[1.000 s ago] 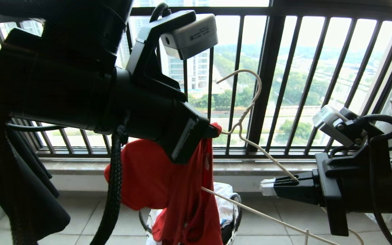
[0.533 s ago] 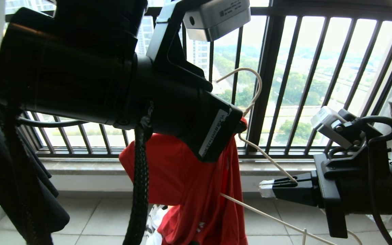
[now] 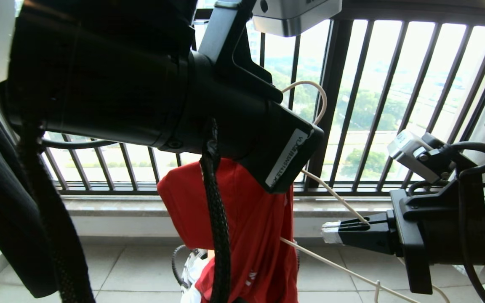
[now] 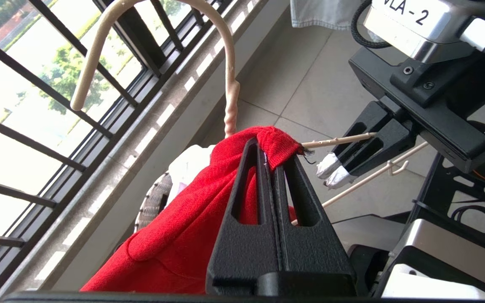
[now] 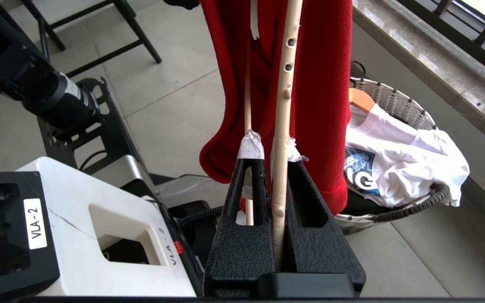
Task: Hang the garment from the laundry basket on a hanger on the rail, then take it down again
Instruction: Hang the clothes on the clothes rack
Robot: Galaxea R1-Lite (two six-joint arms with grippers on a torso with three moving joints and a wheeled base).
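On the left, the left gripper is raised in front of the balcony railing, jaws clenched on a bunched fold of the red T-shirt, which hangs down over the laundry basket on the floor. The fold sits at the neck of the wire hanger. On the right, the right gripper grasps one of the hanger's sloping arms.
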